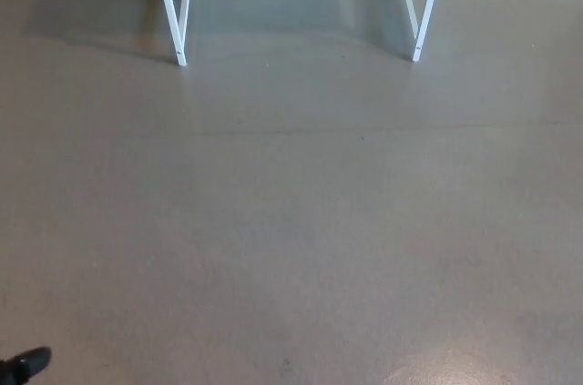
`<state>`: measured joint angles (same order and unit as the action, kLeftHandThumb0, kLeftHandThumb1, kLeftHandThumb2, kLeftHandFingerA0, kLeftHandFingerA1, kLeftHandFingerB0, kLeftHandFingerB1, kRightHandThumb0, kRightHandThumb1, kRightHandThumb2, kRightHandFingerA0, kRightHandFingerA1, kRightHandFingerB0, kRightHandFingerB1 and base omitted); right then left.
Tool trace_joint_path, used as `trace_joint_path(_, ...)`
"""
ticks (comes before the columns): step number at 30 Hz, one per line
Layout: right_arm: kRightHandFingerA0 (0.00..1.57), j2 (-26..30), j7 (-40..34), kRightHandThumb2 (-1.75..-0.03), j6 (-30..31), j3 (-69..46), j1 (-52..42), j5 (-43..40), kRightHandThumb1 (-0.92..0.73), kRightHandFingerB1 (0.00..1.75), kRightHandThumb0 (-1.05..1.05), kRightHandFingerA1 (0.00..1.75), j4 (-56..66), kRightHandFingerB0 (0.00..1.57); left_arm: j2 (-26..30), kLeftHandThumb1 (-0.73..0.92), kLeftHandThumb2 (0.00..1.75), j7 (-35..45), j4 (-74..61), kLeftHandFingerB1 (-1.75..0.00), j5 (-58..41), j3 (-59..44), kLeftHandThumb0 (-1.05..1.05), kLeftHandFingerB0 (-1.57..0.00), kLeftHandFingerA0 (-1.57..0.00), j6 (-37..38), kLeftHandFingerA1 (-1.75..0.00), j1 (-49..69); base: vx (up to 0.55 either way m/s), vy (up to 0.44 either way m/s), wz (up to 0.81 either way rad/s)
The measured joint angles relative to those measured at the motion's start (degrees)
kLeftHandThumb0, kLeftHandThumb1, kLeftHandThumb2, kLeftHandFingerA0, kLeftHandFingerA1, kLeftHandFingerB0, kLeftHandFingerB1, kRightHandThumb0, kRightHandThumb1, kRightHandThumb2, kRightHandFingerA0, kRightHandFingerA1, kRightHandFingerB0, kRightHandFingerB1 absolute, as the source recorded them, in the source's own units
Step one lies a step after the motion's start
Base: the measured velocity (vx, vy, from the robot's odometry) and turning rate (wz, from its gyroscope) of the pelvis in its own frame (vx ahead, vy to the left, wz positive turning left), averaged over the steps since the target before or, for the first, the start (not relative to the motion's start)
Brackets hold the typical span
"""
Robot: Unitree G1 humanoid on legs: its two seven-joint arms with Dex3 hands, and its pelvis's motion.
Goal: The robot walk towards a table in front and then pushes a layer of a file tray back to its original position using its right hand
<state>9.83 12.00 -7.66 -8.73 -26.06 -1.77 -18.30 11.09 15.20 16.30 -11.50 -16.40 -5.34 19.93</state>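
Grey floor (pixel 291 221) filled my view; only white table legs (pixel 178 12) and cabinet fronts showed. File tray unseen, so its handling stayed unjudgeable. Left hand (pixel 25 365) barely visible, state unclear; right absent.

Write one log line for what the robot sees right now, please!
phase: approach | ahead: white table legs | floor: grey | file tray: not in view | left hand: at frame edge | right hand: not in view

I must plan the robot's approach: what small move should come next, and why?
Probably step straight ahead. Only the white table legs and cabinet fronts show at the top, beyond a stretch of grey floor; no tray is in sight, and only a black tip of the left hand shows.
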Motion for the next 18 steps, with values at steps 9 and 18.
trace_joint_path(9, 0.66, -0.1, 2.0, -0.71, -1.7, -0.5, -1.6, -1.7, -0.42, 0.46, -0.49, 0.51, 1.0, 0.49, -0.1, 0.47, 0.94, 1.4, -2.9, -0.53, -2.8, -0.3, -0.06, -0.20, -0.31, -4.1, -0.61, 1.6, 0.00, 0.000, 0.00)
trace_joint_path(18, 0.64, 0.2, 2.6, -0.69, -3.5, -0.4, -3.7, -1.6, -0.43, 0.45, -0.46, 0.50, 0.6, 0.47, 0.0, 0.47, 0.94, 1.8, -4.6, -0.54, -3.2, 0.3, -0.06, -0.21, -0.32, -5.1, -0.60, 3.6, 0.01, 0.019, 0.08)
